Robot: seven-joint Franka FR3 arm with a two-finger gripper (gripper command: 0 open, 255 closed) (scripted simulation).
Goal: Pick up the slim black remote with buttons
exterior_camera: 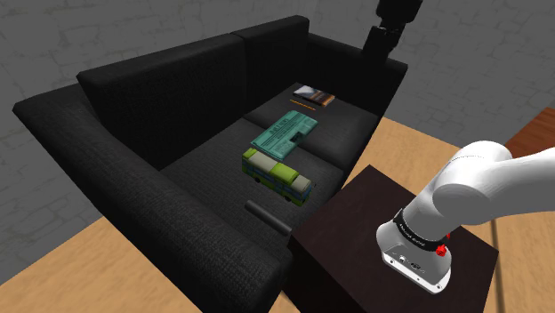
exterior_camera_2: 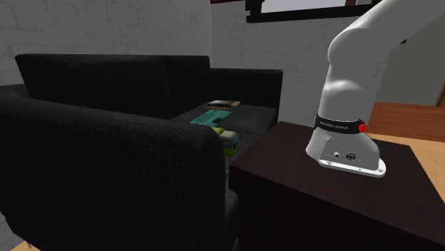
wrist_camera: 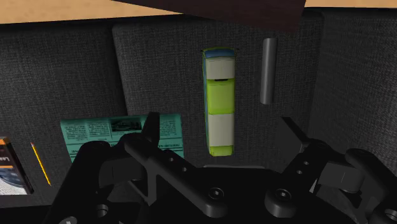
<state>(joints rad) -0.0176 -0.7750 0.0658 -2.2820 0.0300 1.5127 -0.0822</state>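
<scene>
Here, our gripper (wrist_camera: 220, 122) hangs, jaws spread; the remote (wrist_camera: 268, 70) lies ahead of them, off-centre, beside the toy bus (wrist_camera: 219, 95). We judge it light, stiff, slick: pinch across its narrow middle.

- The remote (exterior_camera: 269, 218) is a slim, dark grey bar with rounded ends; its buttons cannot be made out.
- It lies flat on the black sofa (exterior_camera: 200, 173) seat, near the seat's front edge.
- It rests free, touching nothing but the cushion.
- It lies just beside the green-and-white toy bus (exterior_camera: 277, 176), roughly parallel to it and apart from it.
</scene>
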